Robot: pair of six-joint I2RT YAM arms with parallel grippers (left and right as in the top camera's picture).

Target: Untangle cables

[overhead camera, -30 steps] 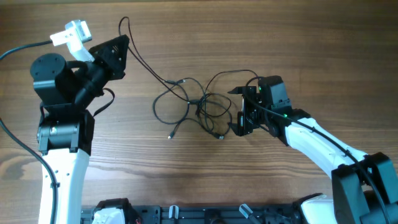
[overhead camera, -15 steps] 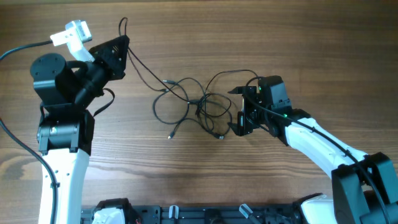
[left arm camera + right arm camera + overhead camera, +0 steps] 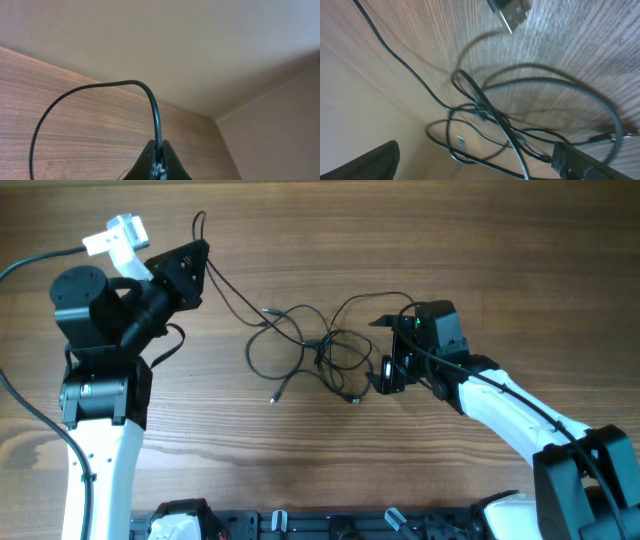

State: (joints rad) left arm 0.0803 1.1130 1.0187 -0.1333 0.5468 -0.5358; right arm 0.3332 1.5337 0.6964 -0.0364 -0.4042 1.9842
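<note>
Left tool [image 3: 159,151] is pressed together, pinching one cable strand [image 3: 150,95] at the far left. Probably held there to draw that strand out of the knot. Cables [image 3: 318,352] lie bunched mid-bench [image 3: 300,470]. Right tool [image 3: 381,356] is spread wide just right of the tangle — likely placed to pin it.

A wooden table [image 3: 300,460] abuts what seems a beige wall [image 3: 200,40].

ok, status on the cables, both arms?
Left tool shut on one strand of the cables, far left. Right tool open at their right edge. Bunch tangled in the middle. Nothing else in the way.
</note>
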